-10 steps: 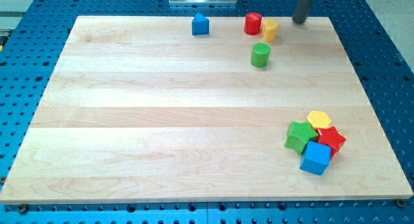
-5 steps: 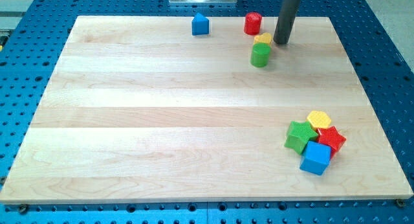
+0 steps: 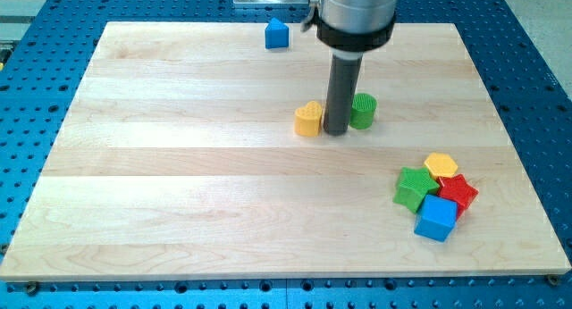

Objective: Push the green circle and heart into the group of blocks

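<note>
My tip (image 3: 336,131) rests on the board between the yellow heart (image 3: 309,119) on its left and the green circle (image 3: 363,110) on its right, close to both. The group of blocks lies at the lower right: a green star (image 3: 414,187), a yellow hexagon (image 3: 441,164), a red star (image 3: 458,191) and a blue cube (image 3: 436,218), all touching. The heart and circle are well up and left of that group. The red circle seen before is hidden behind my arm.
A blue house-shaped block (image 3: 277,33) stands near the board's top edge. The wooden board (image 3: 179,166) lies on a blue perforated table (image 3: 536,95). My arm's wide body (image 3: 357,14) covers the top centre.
My tip has swept down and left from the top right. The yellow heart and green circle have been pushed downward, the heart going left of the tip. The red circle is now hidden.
</note>
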Tool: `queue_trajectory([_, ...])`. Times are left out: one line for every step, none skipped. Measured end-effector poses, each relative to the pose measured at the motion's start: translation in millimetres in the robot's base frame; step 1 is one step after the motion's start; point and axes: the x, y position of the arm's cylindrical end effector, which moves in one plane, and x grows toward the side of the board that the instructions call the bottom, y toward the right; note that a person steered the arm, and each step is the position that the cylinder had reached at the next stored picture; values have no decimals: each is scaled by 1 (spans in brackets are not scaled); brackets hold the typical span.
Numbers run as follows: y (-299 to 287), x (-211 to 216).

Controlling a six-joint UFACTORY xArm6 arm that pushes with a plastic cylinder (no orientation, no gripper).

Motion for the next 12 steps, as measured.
queue_trajectory([17, -31])
queue_trajectory([49, 0])
queue_trajectory([51, 56])
queue_trajectory([51, 50])
queue_trajectory([46, 24])
queue_trajectory([60, -13])
queue_trajectory([43, -67])
queue_trajectory([-27, -105])
queue_trajectory([-107, -71])
queue_trajectory([-90, -19])
queue_trajectory([-33, 16])
queue_trajectory([-7, 16])
